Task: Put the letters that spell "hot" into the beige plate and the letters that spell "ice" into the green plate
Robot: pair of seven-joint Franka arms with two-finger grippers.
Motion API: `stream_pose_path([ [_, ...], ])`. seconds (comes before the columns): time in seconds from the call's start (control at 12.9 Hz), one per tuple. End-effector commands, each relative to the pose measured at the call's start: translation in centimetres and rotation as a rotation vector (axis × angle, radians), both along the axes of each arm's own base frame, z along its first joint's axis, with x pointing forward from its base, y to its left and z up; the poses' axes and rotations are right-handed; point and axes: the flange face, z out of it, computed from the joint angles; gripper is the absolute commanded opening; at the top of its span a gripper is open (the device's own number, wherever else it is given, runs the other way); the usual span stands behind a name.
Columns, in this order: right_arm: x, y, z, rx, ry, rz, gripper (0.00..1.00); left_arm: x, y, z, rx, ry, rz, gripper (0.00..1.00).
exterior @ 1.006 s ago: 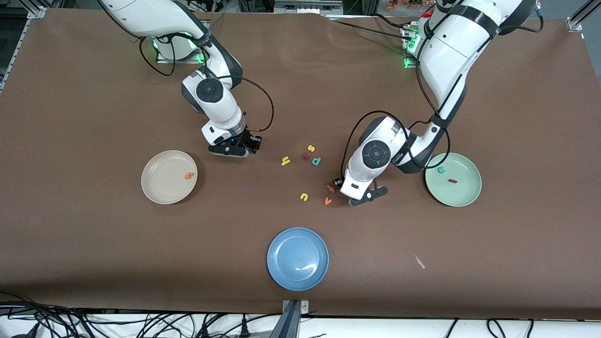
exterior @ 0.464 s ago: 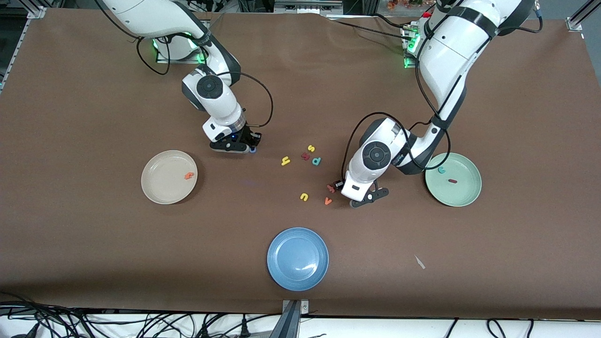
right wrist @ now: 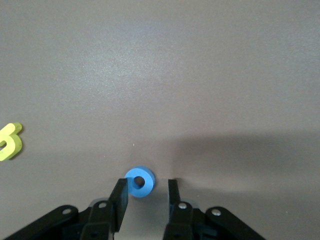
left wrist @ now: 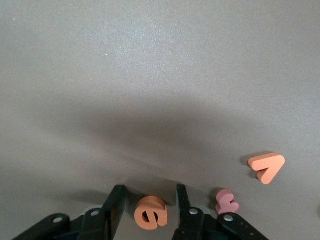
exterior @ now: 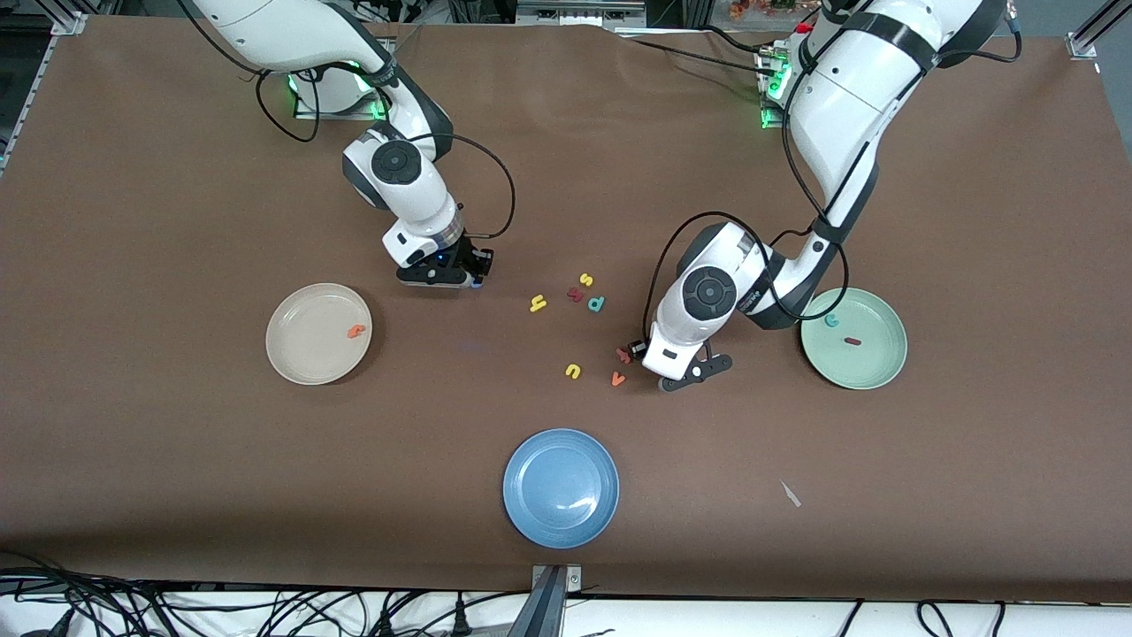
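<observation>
My left gripper (exterior: 635, 347) (left wrist: 149, 191) is down at the table and open, its fingers on either side of the orange e (left wrist: 150, 216) with a gap on each side. My right gripper (exterior: 478, 276) (right wrist: 146, 184) is also low and open. The blue o (right wrist: 140, 181) lies at its fingertips, against one finger and apart from the other. The beige plate (exterior: 305, 354) holds the orange t (exterior: 356, 332). In the green plate (exterior: 871, 367) lie the teal c (exterior: 831, 320) and the dark red i (exterior: 852, 341). The yellow h (exterior: 537, 303) lies on the table between the grippers.
Loose letters lie mid-table: yellow s (exterior: 585, 280), teal p (exterior: 597, 304), a dark red letter (exterior: 576, 295), yellow u (exterior: 573, 371), orange v (exterior: 618, 379) (left wrist: 267, 167) and a pinkish letter (left wrist: 227, 201) beside my left fingers. A blue plate (exterior: 561, 522) sits nearest the front camera.
My right arm has shifted a little toward its base and settled over the blue o. My left gripper has barely moved.
</observation>
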Motion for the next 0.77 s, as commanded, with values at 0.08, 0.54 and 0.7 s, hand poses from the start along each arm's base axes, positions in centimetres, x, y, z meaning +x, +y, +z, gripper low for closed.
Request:
stream_pose_path([
  [0.08,-0.61,0.81,-0.97,0.019,-0.007,0.019,0.4,0.04,-1.41,-0.1,0.01,-0.019,-0.001,0.48],
  [0.54,-0.66,0.84,-1.28,0.026,-0.011,0.025,0.22,-0.02,-1.51,-0.12,0.013,-0.021,-0.004,0.31],
  [0.7,-0.65,0.88,-1.3,0.03,-0.014,0.026,0.17,0.02,-1.41,-0.14,0.015,-0.02,-0.003,0.21],
])
